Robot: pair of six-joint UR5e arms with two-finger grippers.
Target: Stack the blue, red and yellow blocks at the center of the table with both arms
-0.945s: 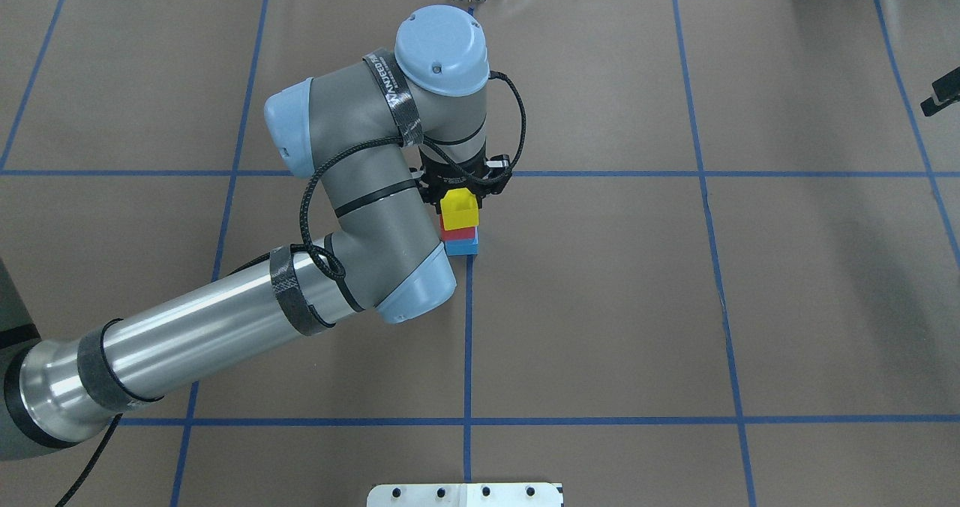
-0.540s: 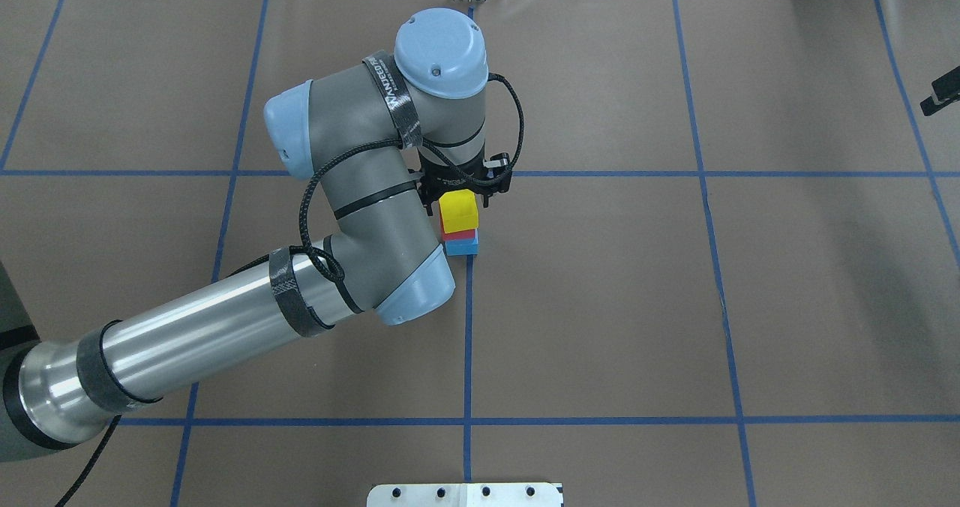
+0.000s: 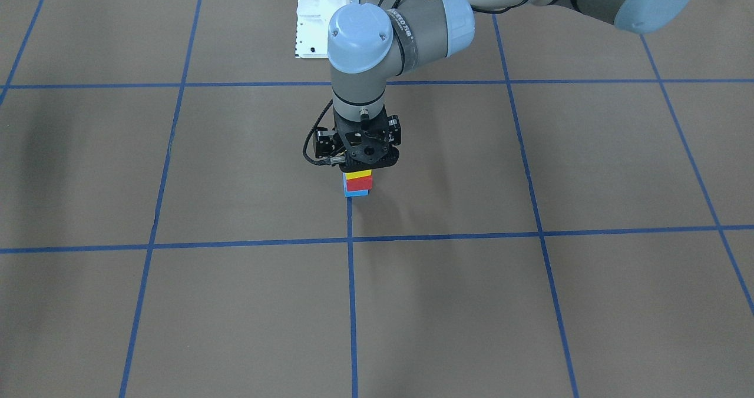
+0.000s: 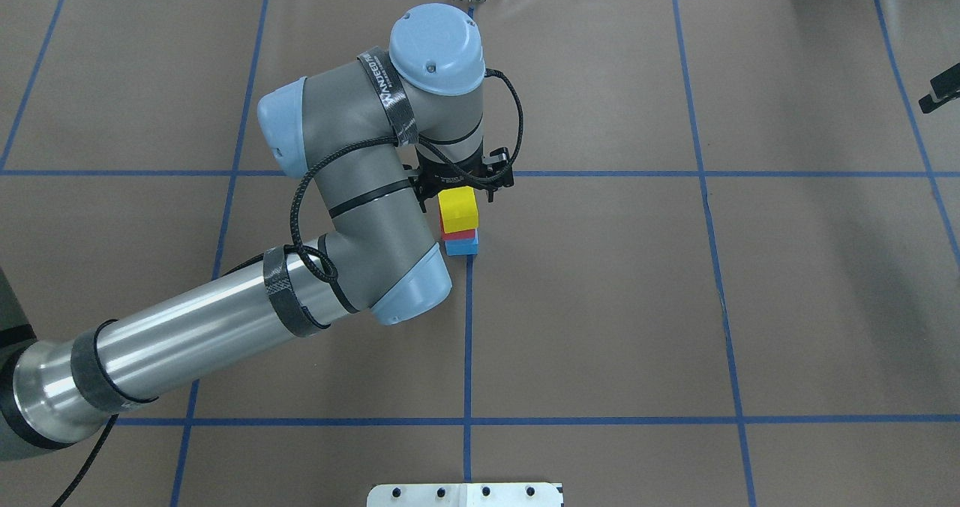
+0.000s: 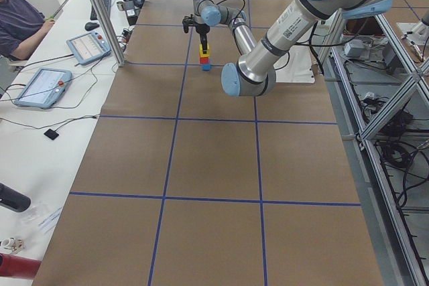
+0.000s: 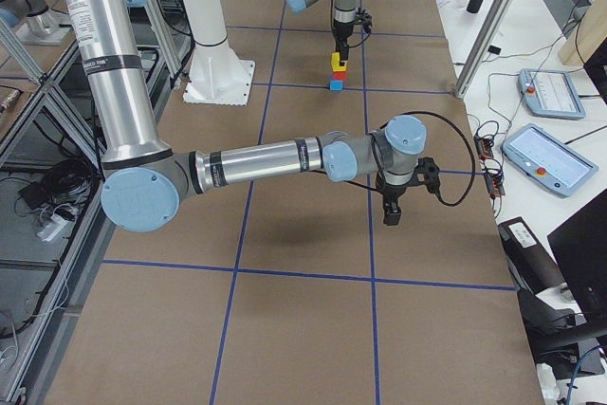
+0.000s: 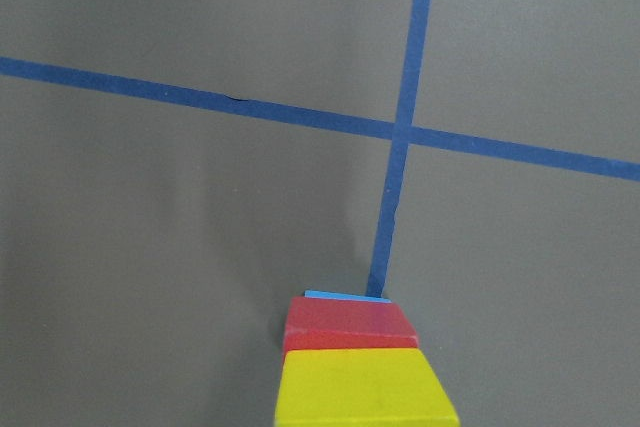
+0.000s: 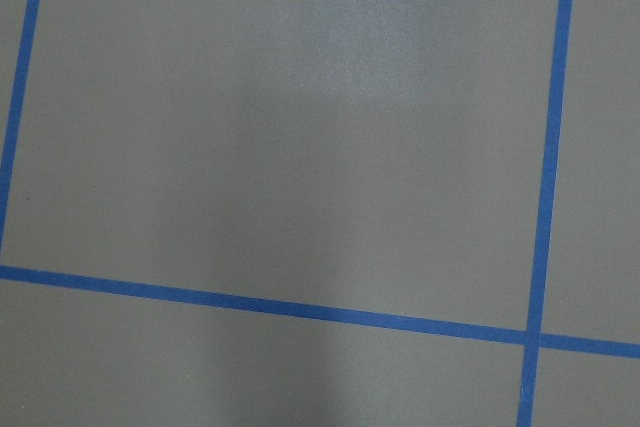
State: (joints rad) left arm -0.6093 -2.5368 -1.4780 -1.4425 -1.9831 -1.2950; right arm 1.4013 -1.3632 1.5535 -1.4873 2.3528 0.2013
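Table [image 4: 600,304]: wide brown squares spread on every side of the stack.
Left arm [image 4: 225,327] bends over the stack. Right arm [image 6: 266,160] is well apart from it.
Right gripper [image 6: 390,218]: grip unreadable.
Left gripper [image 4: 460,190] is just above the stack, jaws released, flanking the yellow block [image 4: 458,208].
Yellow sits on the red block [image 4: 460,233], red on the blue block [image 4: 462,247], edges nearly flush. Blue sits over a tape line.

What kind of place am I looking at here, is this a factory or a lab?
Most likely a robotics lab or test cell. The left arm and right arm work over a table gridded with blue tape, and a side bench holds control tablets with a person seated there.
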